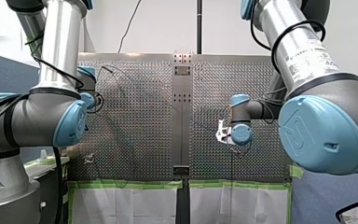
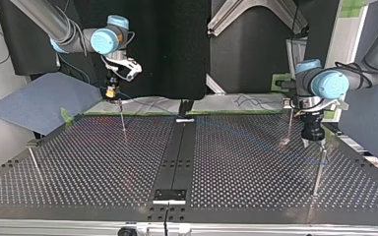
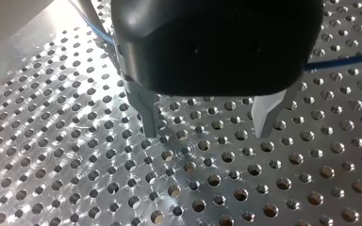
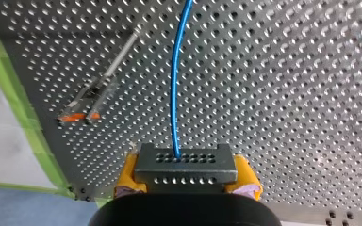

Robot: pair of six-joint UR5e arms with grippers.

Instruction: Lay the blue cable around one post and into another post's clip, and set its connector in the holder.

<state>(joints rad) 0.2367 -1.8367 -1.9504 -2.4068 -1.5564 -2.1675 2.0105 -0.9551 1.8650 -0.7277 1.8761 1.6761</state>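
My right gripper (image 4: 187, 175), yellow pads clamped on the dark connector (image 4: 185, 162), holds it over the table (image 4: 287, 70). The blue cable (image 4: 174, 84) runs ahead from it, past a post (image 4: 92, 101) with an orange-tipped clip, a detail only the right wrist view gives. The left wrist view shows my left gripper (image 3: 209, 120), its metal fingers (image 3: 148, 113) spread wide with nothing between them and the cable passing behind it. The top view sets the two grippers well apart across the table.

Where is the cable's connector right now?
In the right wrist view the connector sits clamped between the yellow pads of my right gripper, near the green-taped edge of the perforated table; the blue cable runs out of it ahead of the gripper.
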